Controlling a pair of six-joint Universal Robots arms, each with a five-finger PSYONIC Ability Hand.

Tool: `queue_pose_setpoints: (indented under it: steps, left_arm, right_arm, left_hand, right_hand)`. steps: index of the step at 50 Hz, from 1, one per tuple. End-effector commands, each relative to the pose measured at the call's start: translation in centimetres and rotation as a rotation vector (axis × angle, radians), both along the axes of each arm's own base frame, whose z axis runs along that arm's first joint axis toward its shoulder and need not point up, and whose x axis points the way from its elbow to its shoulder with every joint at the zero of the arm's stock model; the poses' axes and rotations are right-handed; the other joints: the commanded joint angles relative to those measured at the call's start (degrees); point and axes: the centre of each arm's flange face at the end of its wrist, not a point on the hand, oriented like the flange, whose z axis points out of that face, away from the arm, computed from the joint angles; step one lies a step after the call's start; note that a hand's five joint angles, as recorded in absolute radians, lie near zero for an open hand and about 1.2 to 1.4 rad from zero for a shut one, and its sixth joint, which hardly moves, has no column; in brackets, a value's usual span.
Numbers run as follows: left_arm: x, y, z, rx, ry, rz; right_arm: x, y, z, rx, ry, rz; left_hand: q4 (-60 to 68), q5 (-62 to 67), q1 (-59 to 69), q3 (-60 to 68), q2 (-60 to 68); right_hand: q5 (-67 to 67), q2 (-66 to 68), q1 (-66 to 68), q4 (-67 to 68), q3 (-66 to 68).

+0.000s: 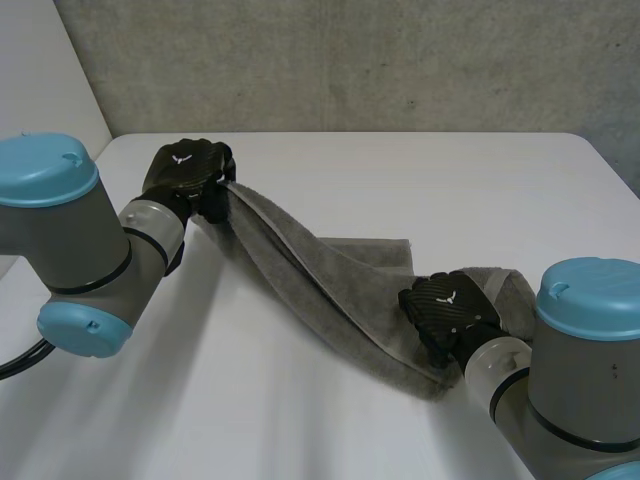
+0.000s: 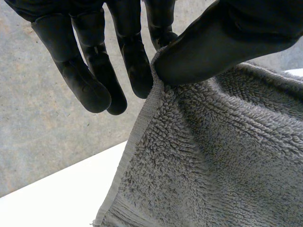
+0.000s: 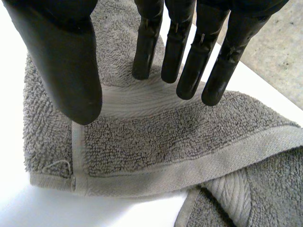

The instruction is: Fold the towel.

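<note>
Left fingers [image 2: 90,80]: straight, hanging down. The thumb [image 2: 227,42] presses the hemmed edge of the towel [image 1: 330,290] against one of them, so the left hand [image 1: 188,172] is gripping the towel by a pinch at its edge. From the left wrist view, grey terry cloth drapes away below the pinch, with the white counter [image 1: 400,190] beneath.

Right fingers [image 3: 189,71]: straight, side by side, tips down at the flat woven band of the towel. I cannot tell whether they touch or hover just above. The right thumb [image 3: 71,71] stands apart from them, over the hem near a corner – nothing is grasped, the right hand [image 1: 448,308] is open. Under its palm the towel lies in two layers, a hemmed flap folded over more cloth.

Head view: the left hand is raised at the far left of the counter, holding one end of the towel off the surface. The cloth runs as a sagging, narrowed band diagonally down to the right hand, where the other end lies bunched on the counter – near the right arm [image 1: 580,350]. Grey concrete wall [image 1: 350,60] is behind.
</note>
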Motion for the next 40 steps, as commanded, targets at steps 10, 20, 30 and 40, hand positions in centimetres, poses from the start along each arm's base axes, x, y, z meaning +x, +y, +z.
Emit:
queue_pose_setpoints:
  steps: [10,20,30,40]
  left_arm:
    - [0.0,0.1,-0.1,0.002,-0.001,-0.001]
    - [0.0,0.1,-0.1,0.004,-0.001,-0.001]
    - [0.1,0.0,-0.2,0.004,-0.001,0.0]
    - [0.1,0.0,-0.2,0.005,-0.002,0.0]
  right_arm:
    - [-0.4,0.4,-2.6,0.0,0.049,0.051]
    - [-0.4,0.0,-4.7,0.021,0.103,0.057]
    - [-0.5,-0.9,-4.6,-0.045,0.123,0.043]
    - [-0.3,-1.7,-4.1,-0.082,0.127,0.028]
  left_hand:
    - [-10.3,-20.8,-5.7,-11.7,-10.3]
    - [-10.3,-20.8,-5.7,-11.7,-10.3]
    - [-10.3,-20.8,-5.7,-11.7,-10.3]
    - [-10.3,-20.8,-5.7,-11.7,-10.3]
  right_hand:
    - [-4.2,-6.0,-5.4,-5.3,-5.5]
    - [-4.4,-6.1,-5.6,-5.5,-5.7]
    - [1.7,-0.1,0.4,0.6,0.3]
    - [2.9,1.1,1.6,1.8,1.5]
